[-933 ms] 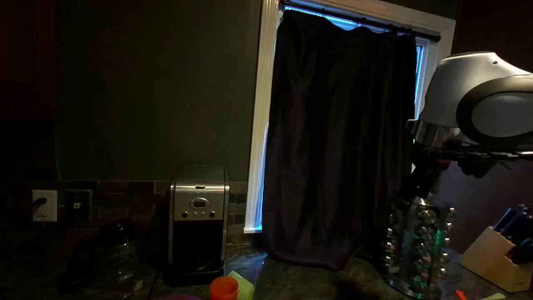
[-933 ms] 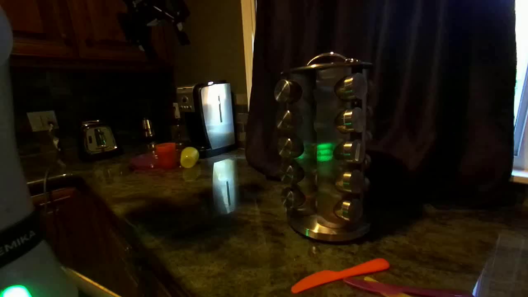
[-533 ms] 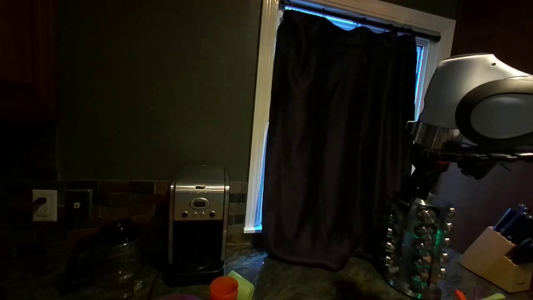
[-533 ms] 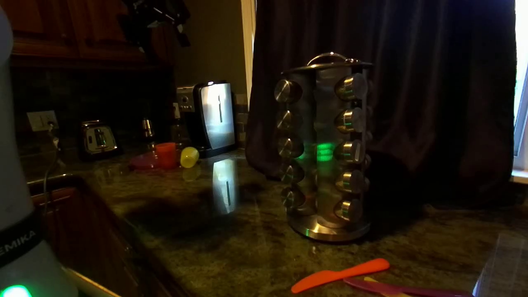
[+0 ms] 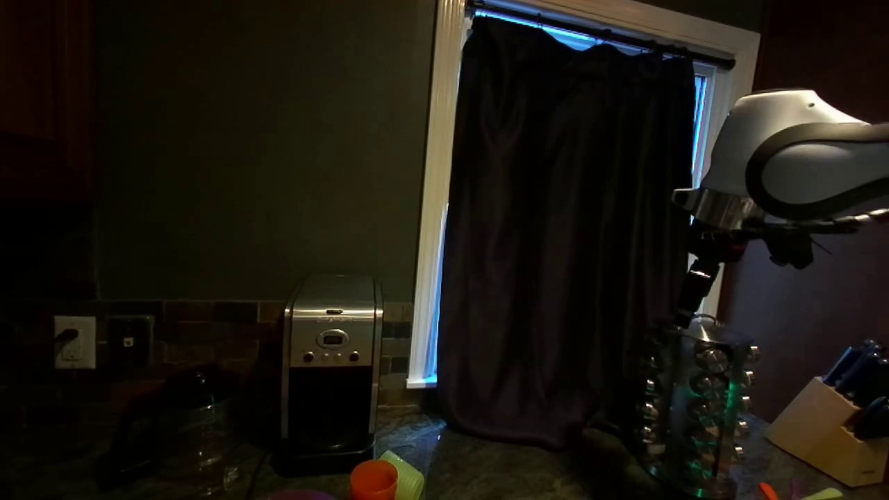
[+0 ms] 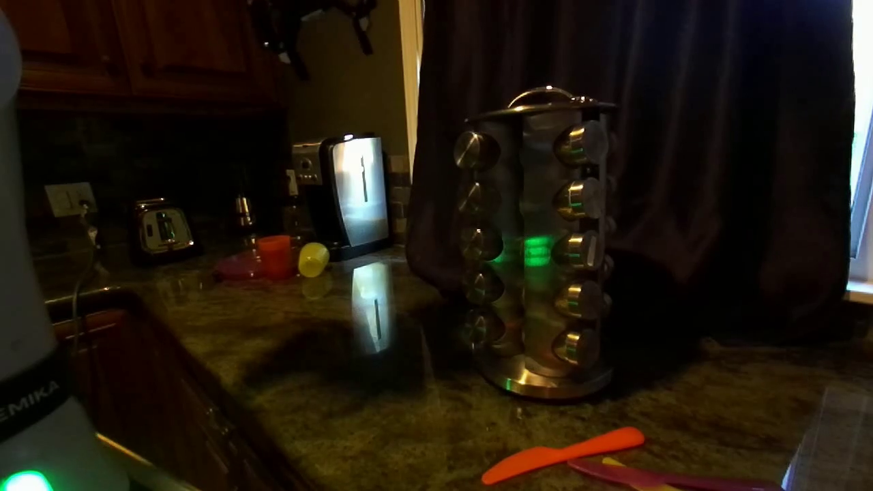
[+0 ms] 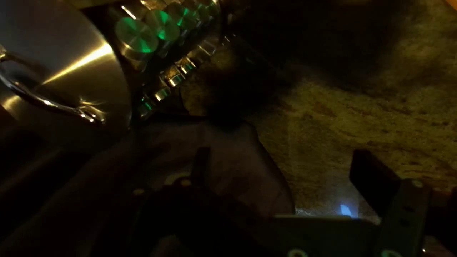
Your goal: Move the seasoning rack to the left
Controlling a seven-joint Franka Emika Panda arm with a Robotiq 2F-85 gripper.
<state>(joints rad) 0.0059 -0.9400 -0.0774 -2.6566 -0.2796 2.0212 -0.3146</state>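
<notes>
The seasoning rack (image 5: pixel 708 410) is a tall round tower of jars with a metal top and a wire handle. It stands upright on the counter in both exterior views (image 6: pixel 545 204). In the wrist view its metal top (image 7: pixel 71 53) and some jar lids fill the upper left. My gripper (image 7: pixel 280 157) is open and empty, its fingers wide apart, with the curtain and counter behind them. The gripper is beside the rack's top, not touching the handle. In an exterior view the gripper (image 6: pixel 333 60) hangs at the top edge, left of the rack and higher than it.
A coffee maker (image 5: pixel 333 340) stands by the wall, with an orange cup (image 5: pixel 374 480) and a green cup (image 5: pixel 411 479) near it. A knife block (image 5: pixel 826 430) is right of the rack. An orange plastic knife (image 6: pixel 563 455) lies before it. A dark curtain (image 5: pixel 549 243) hangs behind.
My gripper has risen and shifted right in an exterior view. In an exterior view, the rack's handle, covered before, now shows below it. The rack has not moved.
</notes>
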